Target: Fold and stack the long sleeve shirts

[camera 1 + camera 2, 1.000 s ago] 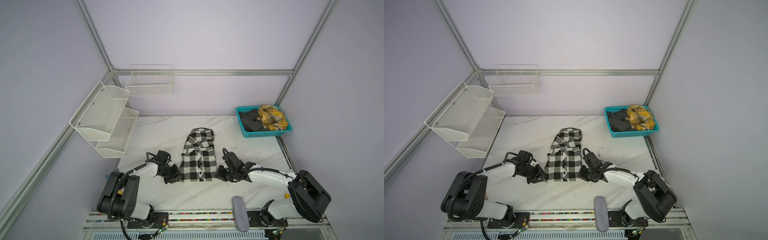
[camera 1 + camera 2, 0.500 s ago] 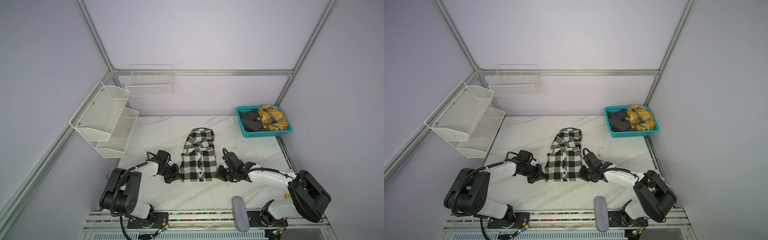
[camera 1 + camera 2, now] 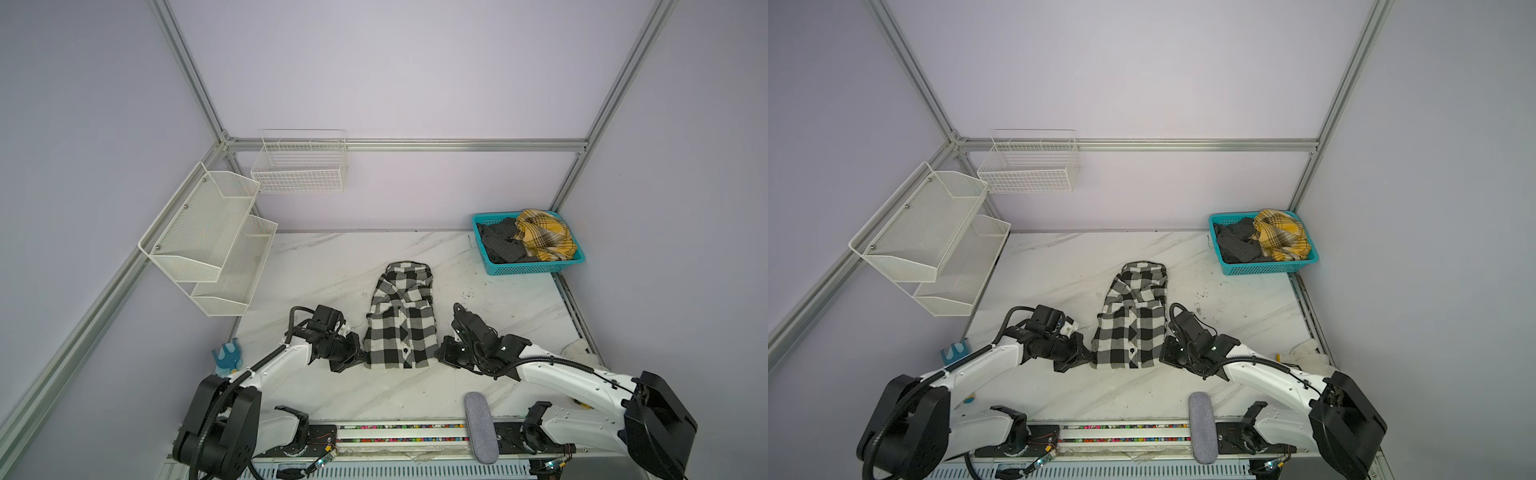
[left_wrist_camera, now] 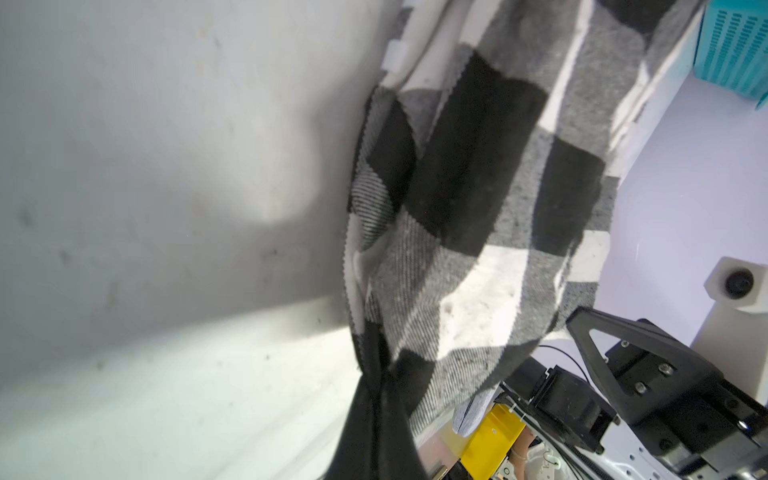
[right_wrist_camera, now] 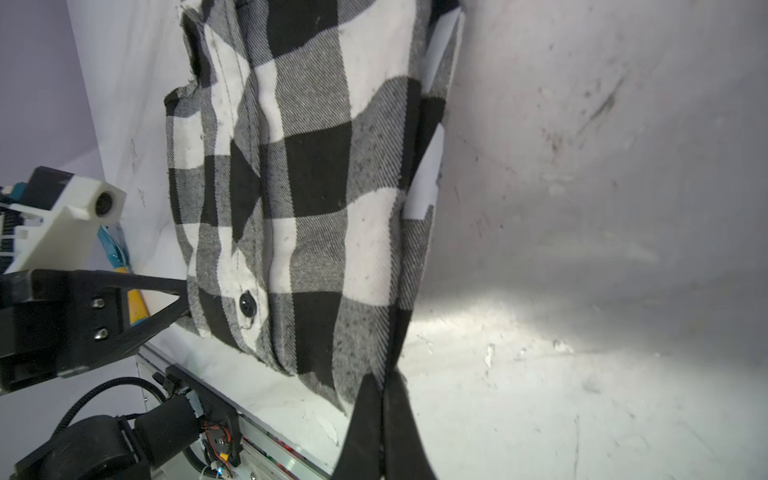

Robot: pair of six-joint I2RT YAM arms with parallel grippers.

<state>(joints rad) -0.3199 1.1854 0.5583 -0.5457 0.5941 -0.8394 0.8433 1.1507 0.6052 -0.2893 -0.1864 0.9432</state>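
Pinching the checked shirt (image 3: 401, 328), left pincer (image 3: 360, 358) and right pincer (image 3: 439, 356) hold its hem.

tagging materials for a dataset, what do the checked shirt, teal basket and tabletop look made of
Black-and-white checked shirt: soft woven cloth, likely cotton flannel; diagonal twill ribs show.
Teal slotted basket: matt moulded plastic, apparently.
White grey-veined tabletop: smooth marble look; stone or laminate, cannot tell.

B&w check shirt (image 3: 401, 320), sleeves tucked in, flat on counter (image 3: 332, 266), collar far; yellow plaid shirt (image 3: 544, 235) & dark grey shirt (image 3: 500, 245) crumpled in teal basket (image 3: 536, 269).
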